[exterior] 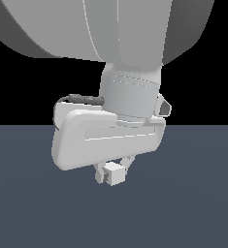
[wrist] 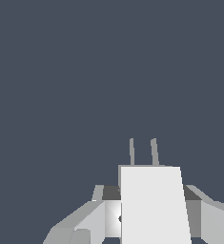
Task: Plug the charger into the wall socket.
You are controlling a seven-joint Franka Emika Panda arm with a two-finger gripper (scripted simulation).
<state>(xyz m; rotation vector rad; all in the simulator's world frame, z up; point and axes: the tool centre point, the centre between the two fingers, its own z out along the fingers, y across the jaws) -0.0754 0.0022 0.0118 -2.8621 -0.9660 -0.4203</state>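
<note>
Dark slate-blue floor (exterior: 193,203) filled the lower half of the exterior view, flat and bare, with plain black above it. Across the top of that view hung the arm (exterior: 115,29), a broad grey-white mass that narrowed to a round wrist (exterior: 130,94). Below the wrist sat the white hand body (exterior: 103,140), tilted so that its left end in the exterior view dropped lower than its right. A thin dark cable (exterior: 84,99) ran along its upper left edge.

Under the hand body, the gripper (exterior: 113,170) was clamped on the charger (exterior: 114,174), a small white block that hung clear of the floor, near the middle of the exterior view. One finger (exterior: 100,175) pressed against the block's left side there; the other finger was mostly hidden behind it.

The wrist view showed the charger (wrist: 154,205) close up as a plain white box with the gripper (wrist: 151,209) closed on it, grey fingers (wrist: 82,224) flanking it and dark pads (wrist: 111,193) touching its sides. Two thin grey prongs (wrist: 143,151) stood out of the block's far face, side by side and roughly parallel, pointing away from the camera. Beyond them lay only slate-blue floor (wrist: 85,71).
</note>
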